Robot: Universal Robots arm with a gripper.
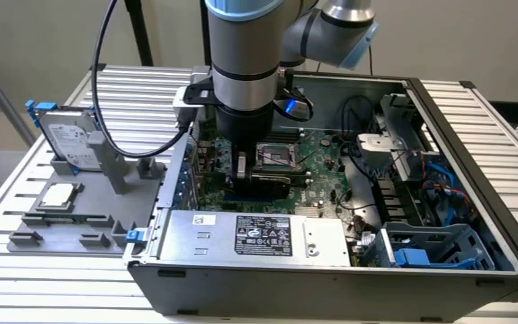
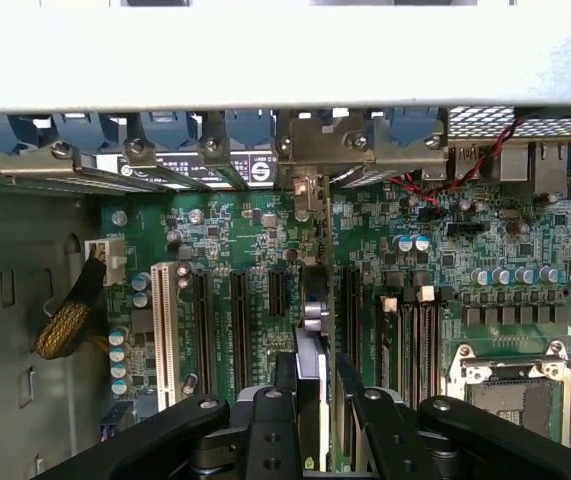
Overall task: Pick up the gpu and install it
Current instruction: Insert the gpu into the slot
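Note:
The gpu [image 2: 314,330] stands on edge over the green motherboard [image 2: 225,240], seen edge-on between the black expansion slots. Its silver end bracket [image 2: 305,150] sits against the case's rear slot wall. My gripper [image 2: 317,405] is shut on the gpu, one black finger [image 2: 273,425] on each side of the card. In the exterior view the gripper [image 1: 241,177] reaches down inside the open computer case [image 1: 475,155], and the card's black face [image 1: 272,183] shows beside it, low on the motherboard.
The CPU socket [image 2: 510,385] lies close beside the card. A power supply [image 1: 250,233] fills the case's near side, with cables and a blue drive cage [image 1: 430,250] at the exterior view's right. A hard drive in a blue frame [image 1: 70,138] stands on the grey fixture [image 1: 70,223] outside.

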